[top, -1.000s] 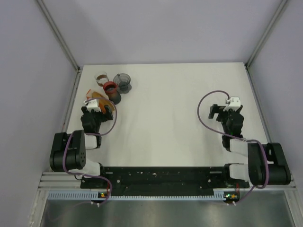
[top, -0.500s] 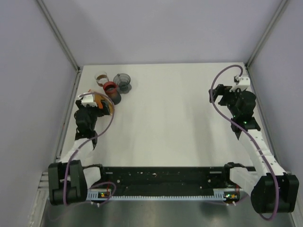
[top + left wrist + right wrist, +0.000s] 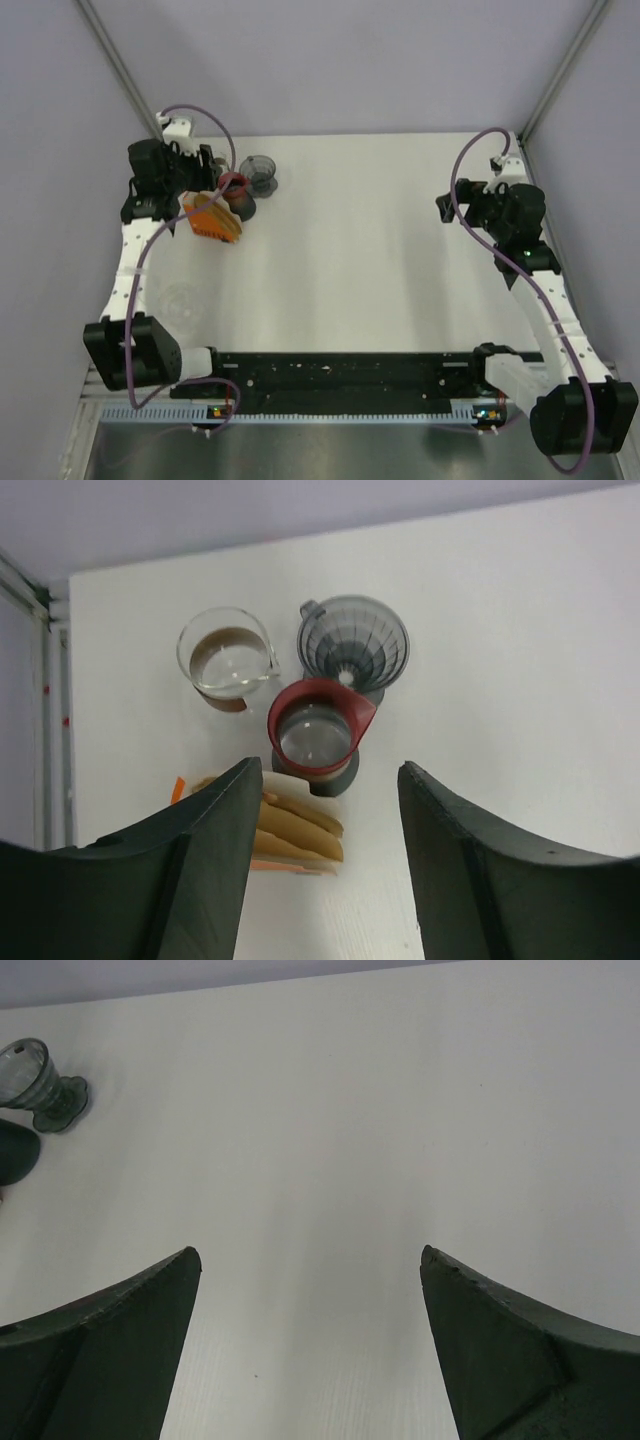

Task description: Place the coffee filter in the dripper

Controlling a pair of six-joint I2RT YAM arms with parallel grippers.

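- My left fingers (image 3: pixel 225 860) are spread with nothing between them, hanging over the desk's (image 3: pixel 520 680) far left corner.
- The coffee filters (image 3: pixel 295 825) (a brown stack) lie below, just on the near side of a red-rimmed cup (image 3: pixel 318 730).
- The grey dripper (image 3: pixel 352 645) stands upright just beyond that cup, with a glass jug (image 3: pixel 228 660) to its left.
- My right fingers (image 3: pixel 150 1330) are spread too, over the desk's right side.

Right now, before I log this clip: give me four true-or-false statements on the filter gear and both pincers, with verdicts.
1. The grey dripper is empty. True.
2. The left pincer grips a filter. False: its jaws stand apart, and the brown filters lie stacked on the table.
3. The right pincer is open and holds nothing. True.
4. The red-rimmed cup stands on the right side of the table. False: it stands at the far left, next to the dripper.
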